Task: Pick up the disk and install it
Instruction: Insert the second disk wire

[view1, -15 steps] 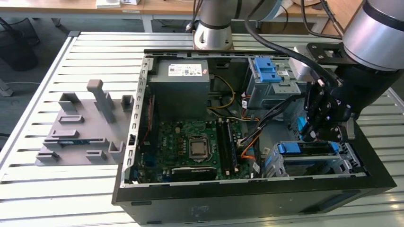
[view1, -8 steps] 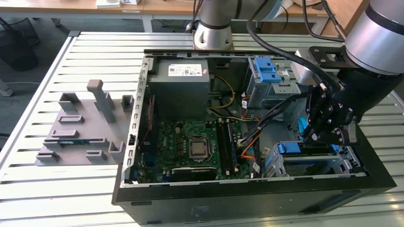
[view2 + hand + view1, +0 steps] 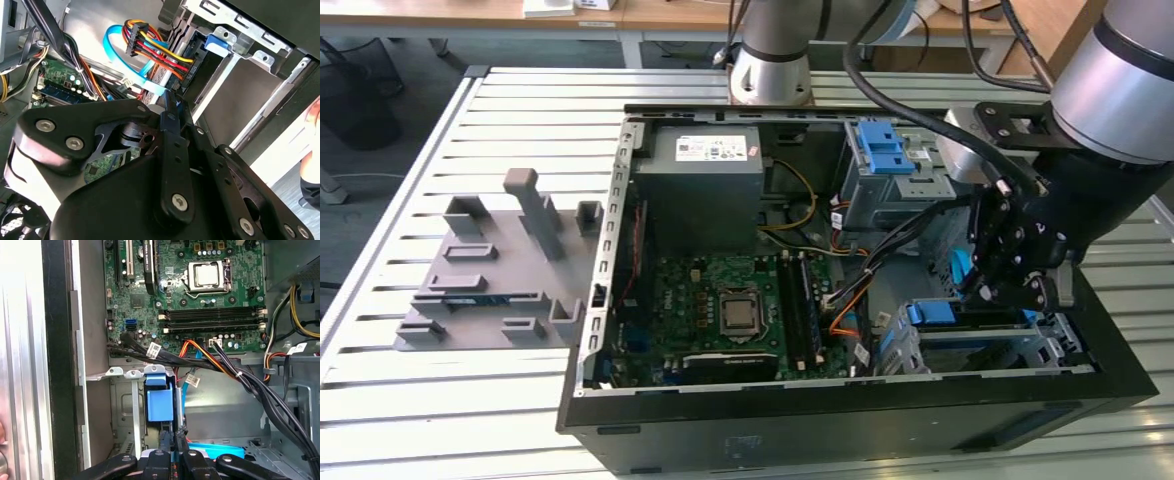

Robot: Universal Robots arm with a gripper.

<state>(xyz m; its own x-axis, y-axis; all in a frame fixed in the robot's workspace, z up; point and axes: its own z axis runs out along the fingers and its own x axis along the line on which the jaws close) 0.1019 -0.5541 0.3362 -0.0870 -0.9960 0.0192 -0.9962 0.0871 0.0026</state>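
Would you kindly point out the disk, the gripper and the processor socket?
disk [image 3: 217,450]: first wrist view, blue carrier edge.
gripper [image 3: 175,437]: first wrist view, between its fingertips.
processor socket [image 3: 739,311]: exterior view, metal centre.

open computer case [image 3: 607,400] centre of slatted metal table [image 3: 520,110] | grey power-supply box [image 3: 700,175] at case's 11 o'clock | green motherboard [image 3: 720,310] at 7 o'clock, bare processor [image 3: 210,276] on it | blue latch [image 3: 881,150] on drive cage, 1 o'clock | grey fixture tray [image 3: 487,285] at 9 o'clock of case
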